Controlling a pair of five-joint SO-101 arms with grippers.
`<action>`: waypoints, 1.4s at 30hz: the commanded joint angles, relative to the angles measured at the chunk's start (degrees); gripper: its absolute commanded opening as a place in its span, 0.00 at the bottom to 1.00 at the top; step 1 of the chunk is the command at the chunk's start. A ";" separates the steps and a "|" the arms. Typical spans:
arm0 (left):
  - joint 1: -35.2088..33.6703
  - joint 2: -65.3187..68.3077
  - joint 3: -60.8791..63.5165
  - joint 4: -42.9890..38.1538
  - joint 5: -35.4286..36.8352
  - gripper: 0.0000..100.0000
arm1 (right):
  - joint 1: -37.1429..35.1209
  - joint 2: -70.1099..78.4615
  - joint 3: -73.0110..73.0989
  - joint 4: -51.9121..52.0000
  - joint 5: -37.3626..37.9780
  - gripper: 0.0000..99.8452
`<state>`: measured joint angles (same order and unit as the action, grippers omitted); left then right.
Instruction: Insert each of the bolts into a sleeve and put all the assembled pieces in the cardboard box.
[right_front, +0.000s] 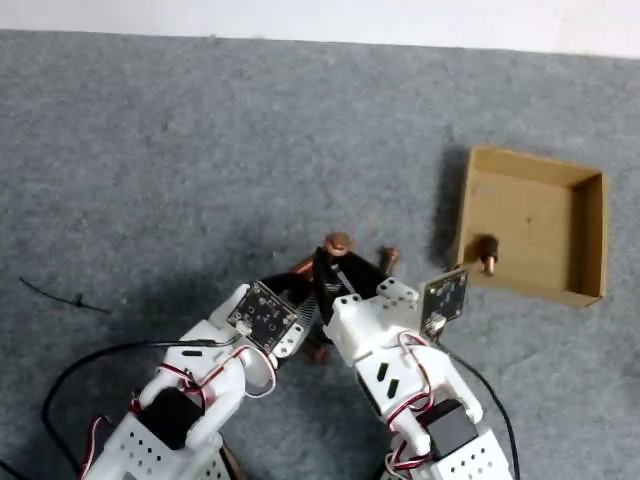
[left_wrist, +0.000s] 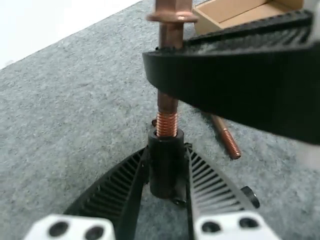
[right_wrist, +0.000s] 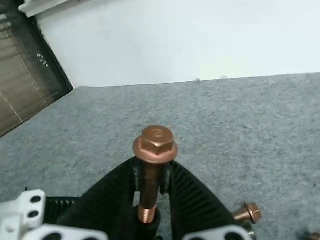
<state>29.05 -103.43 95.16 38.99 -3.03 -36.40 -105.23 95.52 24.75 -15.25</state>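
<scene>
My left gripper (left_wrist: 166, 159) is shut on an upright black sleeve (left_wrist: 166, 170). A copper bolt (left_wrist: 167, 107) stands head-up over it, its threaded tip just inside the sleeve's mouth. My right gripper (right_wrist: 151, 172) is shut on that bolt's shank (right_wrist: 150, 182) below the hex head (right_wrist: 155, 144). In the high view both grippers meet mid-table under the bolt head (right_front: 338, 242). The cardboard box (right_front: 530, 215) lies to the right, with one assembled piece (right_front: 488, 252) inside by its near-left wall.
A loose copper bolt (left_wrist: 225, 136) lies on the grey carpet just beyond the sleeve, also seen as bolt (right_front: 388, 257) and bolt (right_wrist: 248, 212). A thin black wire (right_front: 60, 297) lies far left. A white wall borders the far side.
</scene>
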 joint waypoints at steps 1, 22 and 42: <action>-1.54 -1.19 -5.05 -0.09 0.62 0.00 | -1.80 0.04 3.56 0.48 1.49 0.01; -5.14 -1.19 -13.58 10.20 7.65 0.00 | -1.54 0.04 3.91 0.48 1.58 0.01; -5.14 -1.19 -15.34 12.48 7.65 0.00 | -0.57 0.04 4.09 -3.12 4.22 0.01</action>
<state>25.80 -103.34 85.32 52.26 3.56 -37.89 -105.32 95.60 22.02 -11.91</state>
